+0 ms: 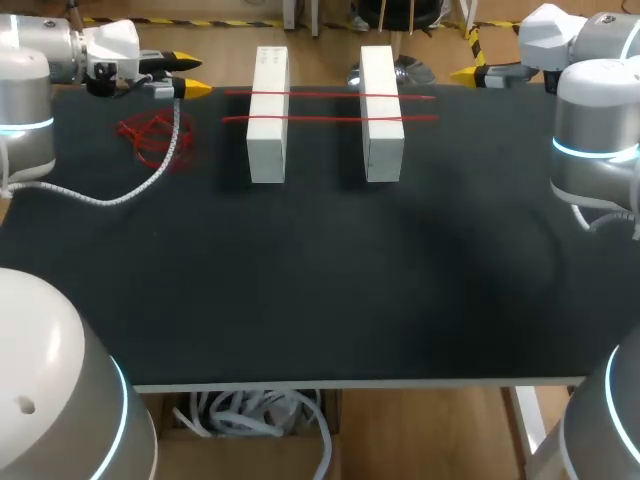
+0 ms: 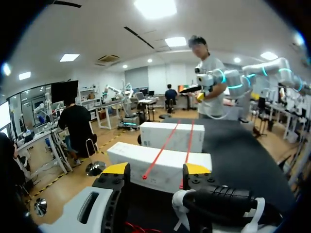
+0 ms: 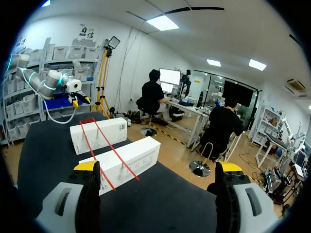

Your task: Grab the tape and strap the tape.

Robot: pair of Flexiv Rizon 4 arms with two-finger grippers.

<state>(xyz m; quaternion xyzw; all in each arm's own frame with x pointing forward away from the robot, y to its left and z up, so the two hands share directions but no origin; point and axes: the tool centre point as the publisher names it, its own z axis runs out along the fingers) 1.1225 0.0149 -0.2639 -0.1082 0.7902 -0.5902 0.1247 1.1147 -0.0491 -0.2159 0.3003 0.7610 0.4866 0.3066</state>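
Neatly, red tapes (image 1: 330, 95) span boxes (image 1: 268, 115) on table (image 1: 320, 280).

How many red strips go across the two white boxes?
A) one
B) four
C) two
C: the head view shows one red strip and a second red strip lying side by side across the left white box and the right white box.

Fig.: bench (image 1: 320, 290) w/ 2 white boxes (image 1: 267, 115), 2 red tape strands (image 1: 320, 94) (both across the boxes), 1 red tape tangle (image 1: 150, 140), 1 white cable (image 1: 120, 192). Grippers, 2: left gripper (image 1: 192, 75), right gripper (image 3: 158, 167).
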